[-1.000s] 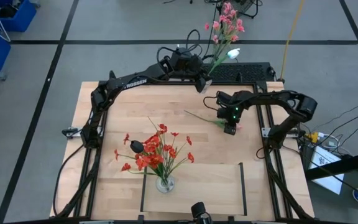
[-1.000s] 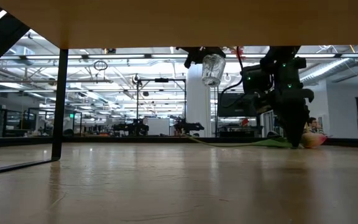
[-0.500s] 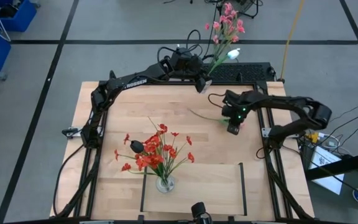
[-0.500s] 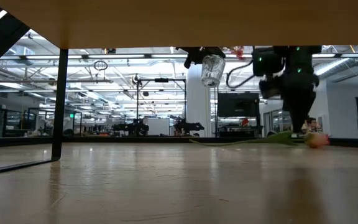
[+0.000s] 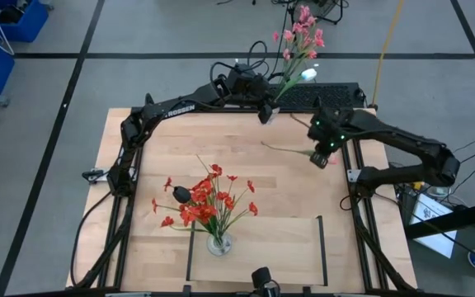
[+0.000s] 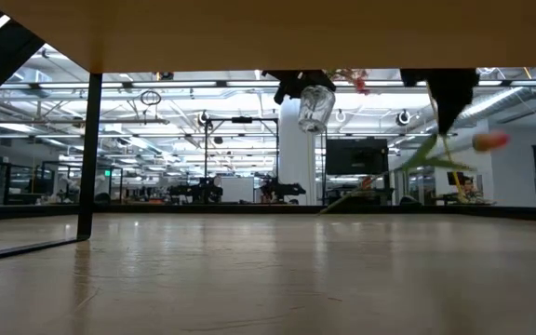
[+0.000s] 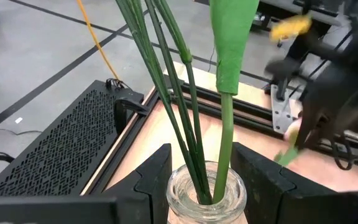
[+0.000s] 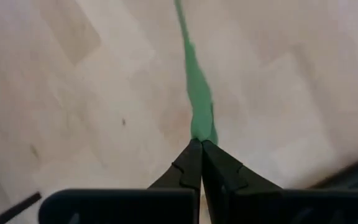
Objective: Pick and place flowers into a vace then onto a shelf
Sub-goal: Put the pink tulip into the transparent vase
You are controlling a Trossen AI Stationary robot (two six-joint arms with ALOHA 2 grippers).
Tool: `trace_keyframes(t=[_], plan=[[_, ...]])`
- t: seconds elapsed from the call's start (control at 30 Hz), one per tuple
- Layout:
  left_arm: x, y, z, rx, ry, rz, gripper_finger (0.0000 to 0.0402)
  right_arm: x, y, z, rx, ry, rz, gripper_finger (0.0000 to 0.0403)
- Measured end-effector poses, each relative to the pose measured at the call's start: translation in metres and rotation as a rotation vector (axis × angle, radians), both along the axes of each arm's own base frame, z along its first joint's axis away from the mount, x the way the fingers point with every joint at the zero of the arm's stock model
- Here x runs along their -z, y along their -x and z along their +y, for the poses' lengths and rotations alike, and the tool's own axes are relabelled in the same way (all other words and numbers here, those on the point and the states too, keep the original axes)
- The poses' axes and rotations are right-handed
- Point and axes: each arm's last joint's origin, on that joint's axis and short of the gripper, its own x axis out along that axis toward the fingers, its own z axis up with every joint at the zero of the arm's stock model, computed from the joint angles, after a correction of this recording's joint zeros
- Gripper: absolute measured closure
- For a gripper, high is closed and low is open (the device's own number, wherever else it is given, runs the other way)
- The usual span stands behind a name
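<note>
Flowers are sitting in three places. A red spray [image 5: 207,200] is standing in a small glass vase [image 5: 218,244] at the left end of the shelf [image 5: 258,247], a low light-wood board with black rails lying along the near edge of the table [image 5: 155,140]. Pink sprays and a white bud [image 5: 301,37] are leaning out past the far edge, their green stalks [image 7: 185,124] dropping into a glass jar [image 7: 207,198]. The left gripper [image 7: 207,186] is clamping that jar between its fingers [image 7: 157,177], holding it in the air above the table's far edge; in the low view the jar [image 6: 315,107] is hanging clear of the surface. A single tulip stem [image 5: 291,150] is hanging from the right gripper [image 5: 320,157], whose fingertips [image 8: 190,163] are pinched together on its green stalk [image 8: 197,99], right of centre toward the far side. From table height the stem [image 6: 426,154] is slanting above the wood with its pink-red bud [image 6: 489,141] raised.

Grey floor with dark lines is surrounding the table, and a blue bin [image 5: 11,21] is standing far left. A black perforated panel [image 5: 324,95] is lying just past the far edge, beside a yellow cable [image 5: 386,49]. Beyond the table, a large hall with ceiling lights [image 6: 156,130] is stretching back.
</note>
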Motion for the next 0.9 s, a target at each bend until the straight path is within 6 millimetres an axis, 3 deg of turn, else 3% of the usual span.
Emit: trace_keyframes(t=[0.37, 0.73, 0.9], plan=[[0.001, 0.0, 0.0, -0.002, -0.004, 0.009, 0.0252, -0.105, 0.008, 0.003, 0.034, 0.191, -0.213, 0.0403], [0.001, -0.003, -0.006, 0.014, -0.033, 0.018, 0.0252, -0.183, 0.037, 0.022, 0.057, 0.285, -0.366, 0.0403], [0.003, -0.006, -0.016, 0.018, -0.064, 0.046, 0.0252, -0.208, 0.055, 0.032, 0.092, 0.313, -0.395, 0.0403]])
